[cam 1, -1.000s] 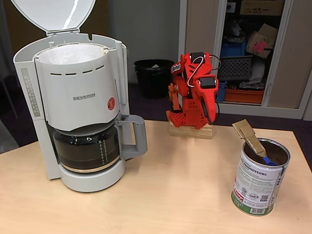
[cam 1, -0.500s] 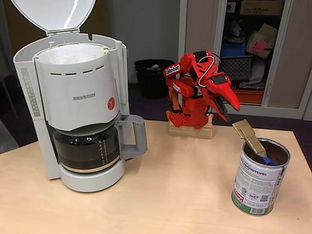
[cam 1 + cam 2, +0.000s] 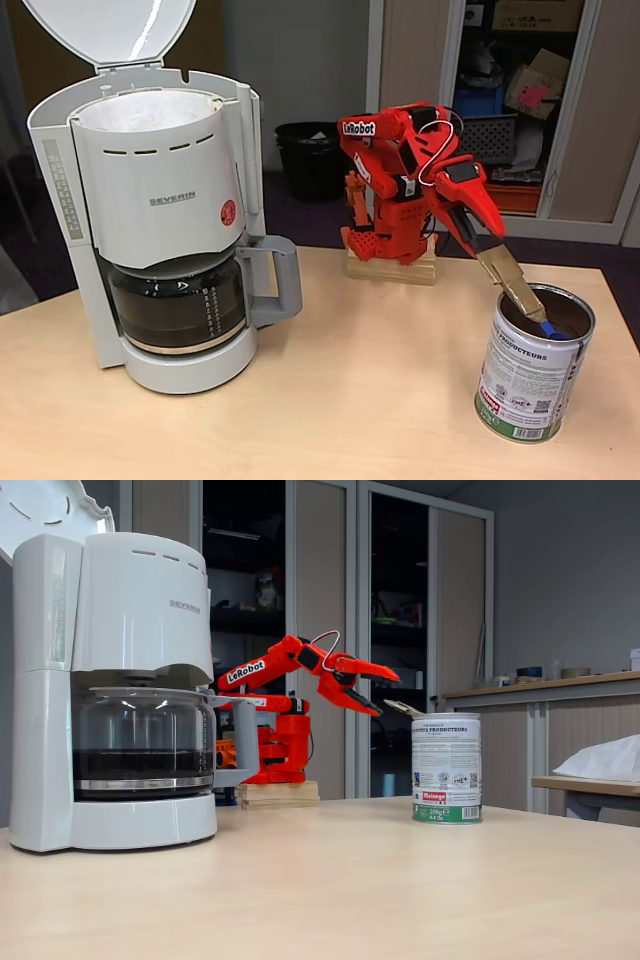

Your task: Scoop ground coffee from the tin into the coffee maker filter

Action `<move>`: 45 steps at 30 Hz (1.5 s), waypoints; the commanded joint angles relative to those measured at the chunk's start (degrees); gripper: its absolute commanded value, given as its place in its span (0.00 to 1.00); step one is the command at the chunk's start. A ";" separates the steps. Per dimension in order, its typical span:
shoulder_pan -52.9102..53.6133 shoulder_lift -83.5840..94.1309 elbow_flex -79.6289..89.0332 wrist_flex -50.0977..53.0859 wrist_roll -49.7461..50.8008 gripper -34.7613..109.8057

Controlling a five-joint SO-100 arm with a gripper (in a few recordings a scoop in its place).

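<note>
- The red arm [image 3: 400, 170] stands on a little wooden block [image 3: 392, 268] at the back of the wooden table [image 3: 330, 400].
- It reaches out toward the tin [image 3: 532, 365], which stands on the table well apart from the coffee maker [image 3: 150, 210].
- The gripper [image 3: 478, 228] has its two fingers apart. They point down at a tan handle [image 3: 510, 280] that sticks up out of the tin. In the side fixed view the gripper [image 3: 375, 690] is just beside the handle's top end [image 3: 402, 708]. I cannot tell if they touch.
- A blue bit [image 3: 549, 328] of the scoop shows inside the tin.
- The coffee maker's lid [image 3: 110, 30] is up, and the white paper filter [image 3: 150, 108] sits in the top basket.
- The glass carafe [image 3: 180, 305] sits under it.
- A black bin [image 3: 315, 158] stands on the floor behind.
</note>
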State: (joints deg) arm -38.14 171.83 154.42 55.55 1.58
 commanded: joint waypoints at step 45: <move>-2.46 -27.69 -11.16 -17.40 4.04 0.33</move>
State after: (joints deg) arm -39.73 144.14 145.90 38.94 4.39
